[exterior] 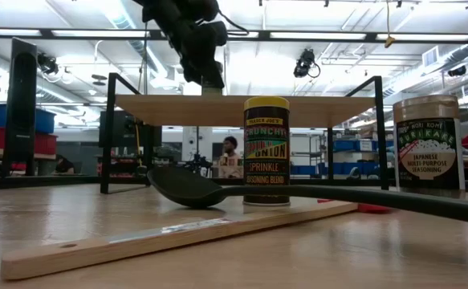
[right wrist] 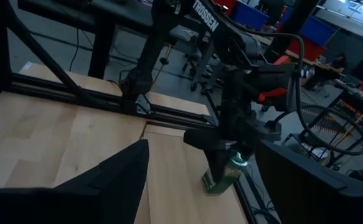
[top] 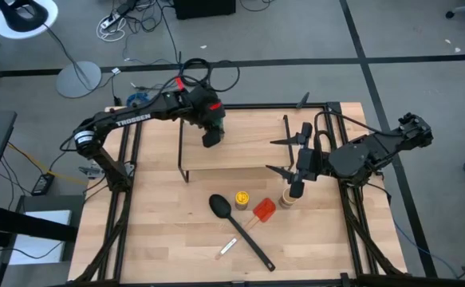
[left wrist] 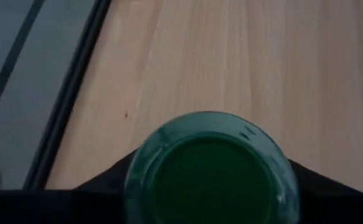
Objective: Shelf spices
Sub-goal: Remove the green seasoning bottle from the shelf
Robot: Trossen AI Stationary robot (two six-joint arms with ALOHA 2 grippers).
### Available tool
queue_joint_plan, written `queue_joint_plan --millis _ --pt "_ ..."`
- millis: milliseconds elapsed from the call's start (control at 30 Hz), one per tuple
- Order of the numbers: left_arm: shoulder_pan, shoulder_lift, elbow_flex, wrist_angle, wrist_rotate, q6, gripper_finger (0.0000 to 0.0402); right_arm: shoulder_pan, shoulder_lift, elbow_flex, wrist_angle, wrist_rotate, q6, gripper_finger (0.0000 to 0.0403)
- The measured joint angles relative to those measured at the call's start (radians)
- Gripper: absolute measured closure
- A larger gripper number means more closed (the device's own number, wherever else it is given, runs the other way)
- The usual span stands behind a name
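Observation:
The green-topped jar [right wrist: 226, 174] is in my left gripper [top: 210, 134], over the left part of the shelf's wooden top [top: 248, 139]. In the left wrist view its green lid [left wrist: 209, 168] fills the space between my fingers. The yellow jar [top: 242, 198] and the tan jar [top: 286, 199] stand upright on the table in front of the shelf. My right gripper [top: 272, 157] is open and empty over the shelf's right part, its fingers pointing toward the left arm. My left gripper pinches the green jar's upper sides [right wrist: 236, 160], just below the lid, between its two fingers [left wrist: 116, 177]. The fingers come from above, pointing down. The jar stays upright. Its base [right wrist: 213, 185] is at the shelf top; I cannot tell whether it touches.
A black spoon [top: 232, 223] and a red spatula [top: 262, 210] with a wooden handle [top: 228, 248] lie on the table in front of the shelf, near the yellow jar. The shelf's black legs [top: 183, 159] stand at its corners. The shelf top between the two grippers is bare.

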Motion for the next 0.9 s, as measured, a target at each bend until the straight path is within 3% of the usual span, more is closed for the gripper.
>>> queue_joint_plan --millis 67,267,500,733,900 --pt "0.001 -0.001 0.000 -0.007 0.016 -0.001 0.0207 -0.001 0.000 0.000 0.000 0.001 0.000 0.0112" --pt "0.001 -0.008 0.009 -0.031 0.045 -0.018 0.0209 -0.001 0.000 0.000 0.002 0.002 0.000 0.0112" --pt "-0.009 -0.042 0.181 -0.156 0.187 -0.083 0.0209 -0.001 0.000 0.000 0.004 0.007 -0.003 0.0112" --pt "-0.076 -0.117 0.380 -0.320 0.188 -0.130 0.0209 -0.001 0.000 0.000 0.011 0.006 -0.029 0.0112" --pt "-0.200 -0.199 0.418 -0.438 0.128 -0.157 0.0209 -0.001 0.000 0.000 0.014 0.006 -0.056 0.0112"
